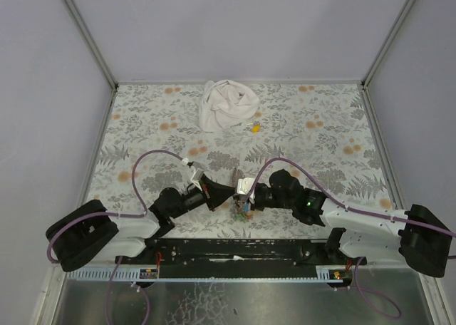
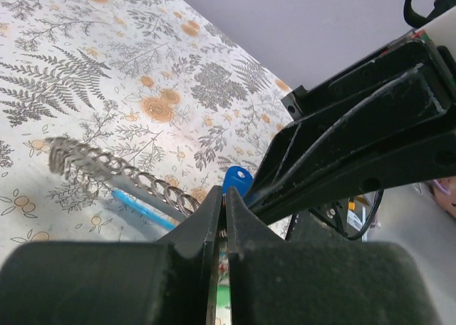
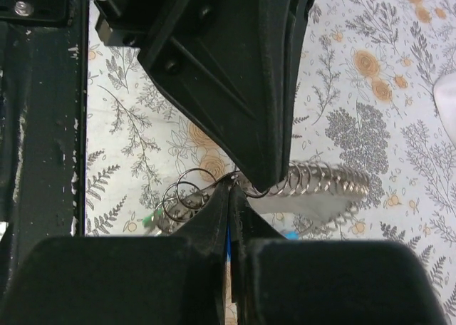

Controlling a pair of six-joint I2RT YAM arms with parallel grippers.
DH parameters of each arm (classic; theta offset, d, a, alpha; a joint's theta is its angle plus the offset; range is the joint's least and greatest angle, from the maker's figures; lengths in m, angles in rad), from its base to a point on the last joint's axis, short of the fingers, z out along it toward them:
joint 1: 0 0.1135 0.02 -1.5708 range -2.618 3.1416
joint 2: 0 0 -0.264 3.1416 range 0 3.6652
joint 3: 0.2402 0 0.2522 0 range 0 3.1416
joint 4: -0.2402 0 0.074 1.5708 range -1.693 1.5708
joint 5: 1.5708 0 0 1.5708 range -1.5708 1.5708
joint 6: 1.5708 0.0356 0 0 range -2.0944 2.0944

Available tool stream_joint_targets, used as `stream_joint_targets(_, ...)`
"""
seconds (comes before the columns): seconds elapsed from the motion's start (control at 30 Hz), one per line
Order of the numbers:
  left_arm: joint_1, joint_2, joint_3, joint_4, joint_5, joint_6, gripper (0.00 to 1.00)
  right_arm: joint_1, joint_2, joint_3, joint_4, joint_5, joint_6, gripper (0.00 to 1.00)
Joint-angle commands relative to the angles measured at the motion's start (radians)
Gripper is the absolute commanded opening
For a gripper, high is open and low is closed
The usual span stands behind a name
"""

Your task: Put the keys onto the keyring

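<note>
My two grippers meet tip to tip at the front middle of the table. My left gripper (image 1: 225, 195) (image 2: 224, 198) is shut on a thin wire of the keyring (image 3: 187, 194), pinched between its tips. My right gripper (image 1: 251, 197) (image 3: 229, 191) is shut on the blue key (image 2: 237, 179); its blue head shows at the jaw tips, and a blue strip shows between the jaws. The grey strap (image 2: 142, 197) with the blue inner side is held up above the table, with several metal rings (image 3: 324, 179) strung along it. A green key (image 3: 147, 219) lies under the rings.
A crumpled white cloth (image 1: 226, 105) lies at the back middle, with a small yellow bit (image 1: 255, 127) beside it. The flowered table cover (image 1: 320, 132) is walled on three sides. The black base rail (image 1: 235, 250) runs along the near edge.
</note>
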Motion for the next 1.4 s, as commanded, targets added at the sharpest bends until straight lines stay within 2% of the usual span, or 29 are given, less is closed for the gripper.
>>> stream_joint_targets(0.0, -0.019, 0.047, 0.008, 0.320, -0.136, -0.033, 0.00, 0.006, 0.013, -0.002, 0.051, -0.105, 0.028, 0.00)
stream_joint_targets(0.13, -0.019, 0.050, -0.023, 0.326, -0.132, -0.028, 0.00, 0.006, -0.035, 0.033, -0.030, 0.015, -0.021, 0.00)
stream_joint_targets(0.23, -0.019, -0.023, -0.050, 0.236, -0.147, -0.001, 0.01, 0.005, -0.081, 0.055, -0.086, 0.083, -0.048, 0.00)
stream_joint_targets(0.4, -0.009, -0.217, -0.055, -0.012, -0.146, 0.077, 0.24, 0.005, -0.106, 0.085, -0.144, 0.100, -0.068, 0.00)
stream_joint_targets(0.47, 0.004, -0.310, -0.042, -0.152, -0.122, 0.113, 0.28, 0.005, -0.093, 0.108, -0.180, 0.097, -0.079, 0.00)
stream_joint_targets(0.6, 0.058, -0.406, -0.019, -0.314, -0.030, 0.163, 0.37, 0.005, -0.077, 0.139, -0.205, 0.078, -0.098, 0.00)
stream_joint_targets(0.73, 0.104, -0.373, -0.002, -0.340, 0.107, 0.172, 0.41, 0.005, -0.062, 0.176, -0.229, 0.066, -0.127, 0.00)
stream_joint_targets(0.97, 0.105, -0.157, 0.029, -0.257, 0.171, 0.172, 0.43, 0.004, -0.021, 0.233, -0.293, 0.044, -0.128, 0.00)
stream_joint_targets(1.13, 0.110, -0.130, 0.037, -0.279, 0.058, 0.141, 0.46, 0.006, 0.027, 0.226, -0.343, 0.084, -0.031, 0.00)
stream_joint_targets(1.37, 0.122, -0.337, 0.051, -0.556, -0.199, 0.130, 0.51, 0.005, 0.090, 0.154, -0.312, 0.112, 0.172, 0.00)
